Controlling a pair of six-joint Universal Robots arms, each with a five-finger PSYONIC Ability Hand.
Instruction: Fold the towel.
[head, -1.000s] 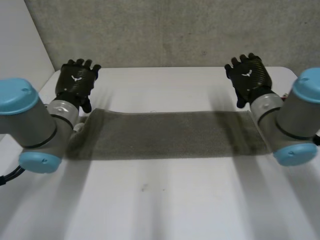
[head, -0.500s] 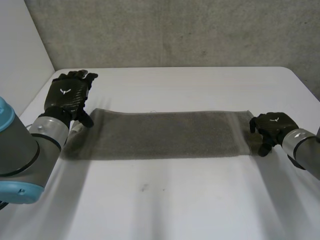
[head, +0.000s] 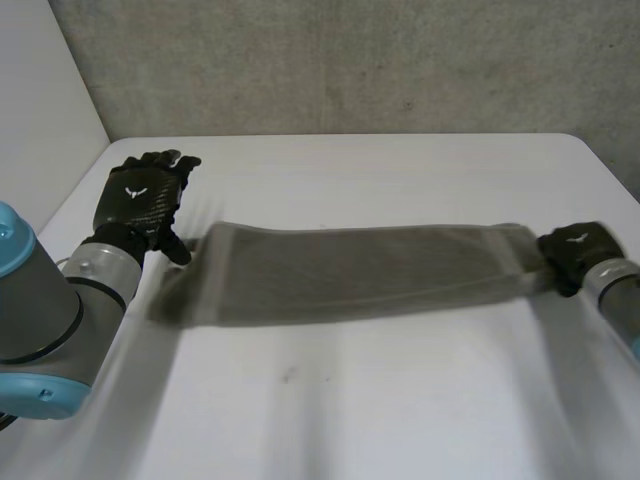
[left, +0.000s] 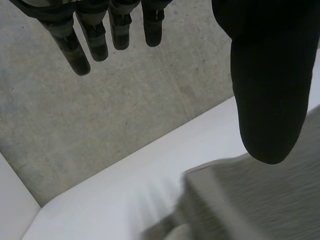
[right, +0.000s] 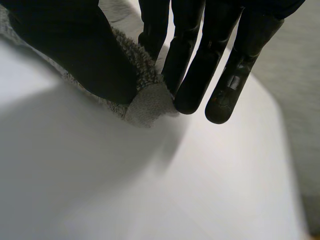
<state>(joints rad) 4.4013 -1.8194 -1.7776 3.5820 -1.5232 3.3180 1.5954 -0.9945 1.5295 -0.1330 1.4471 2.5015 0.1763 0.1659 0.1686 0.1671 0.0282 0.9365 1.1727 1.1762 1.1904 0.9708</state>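
Observation:
A long grey towel (head: 360, 270) lies stretched from left to right across the white table (head: 350, 400). My right hand (head: 572, 255) is at the towel's right end. In the right wrist view the thumb (right: 75, 50) and fingers (right: 195, 65) pinch a corner of the towel (right: 147, 102). My left hand (head: 140, 200) hovers by the towel's left end, open, its fingers (left: 95, 40) straight and apart from the thumb (left: 270, 90). Below that thumb lies the towel's left end (left: 260, 200), not touched by the hand.
A grey concrete wall (head: 350, 60) stands behind the table's far edge. A white panel (head: 40, 100) stands at the far left. The table's right edge runs close to my right hand.
My right hand came down from the far side to the towel's right end, shut on its corner and pulled it right. The towel slid right. My left hand drew back a little, staying open.

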